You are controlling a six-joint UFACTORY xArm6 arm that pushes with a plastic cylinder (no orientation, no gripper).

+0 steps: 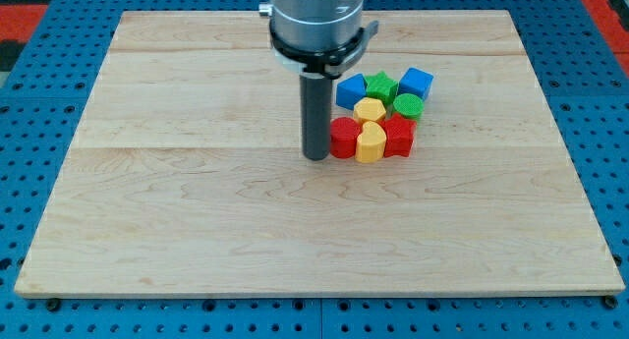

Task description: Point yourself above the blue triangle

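Wooden bench [197,231]: my tip [315,157] rests left of red block [344,138]; no claw fitted. Next: move toward far edge, above blue triangle [351,90].

Our arm [316,20] comes down from the view's top, standing straight up. Our dark rod [315,108] points down, and my tip [315,156] sits on the board.

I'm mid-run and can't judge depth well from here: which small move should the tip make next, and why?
Probably slide my tip toward the view's top, then right. It sits just left of the red block, while the blue triangle lies farther up at the cluster's upper-left corner. Going up first likely avoids shoving the red block and yellow block.
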